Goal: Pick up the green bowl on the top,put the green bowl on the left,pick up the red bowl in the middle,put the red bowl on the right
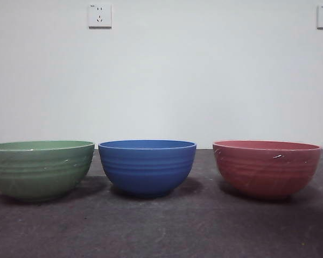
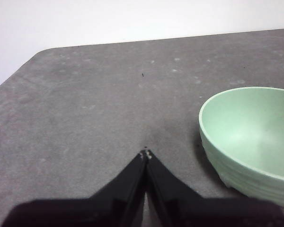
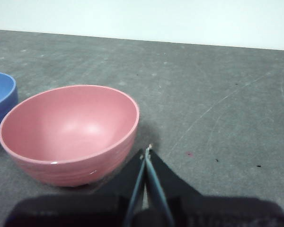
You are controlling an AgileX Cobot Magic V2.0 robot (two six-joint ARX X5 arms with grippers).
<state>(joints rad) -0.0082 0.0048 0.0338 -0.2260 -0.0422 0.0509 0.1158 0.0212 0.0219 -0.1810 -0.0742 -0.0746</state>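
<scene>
Right wrist view, red bowl beside right claw

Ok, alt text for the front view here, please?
Three empty-looking bowls stand apart in a row on a dark table: the green bowl left, a blue bowl middle, the red bowl right. Behind, a white wall with two sockets; no arm shows.

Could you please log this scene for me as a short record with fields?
left: round sage-green ribbed bowl, upright, empty
middle: round blue ribbed bowl, upright
right: round pinkish-red ribbed bowl, upright, empty
stacking: none; bowls stand apart in a row
left pincer: shut, holding nothing, beside the green bowl
right pincer: shut, holding nothing, beside the red bowl
surface: dark grey table
</scene>
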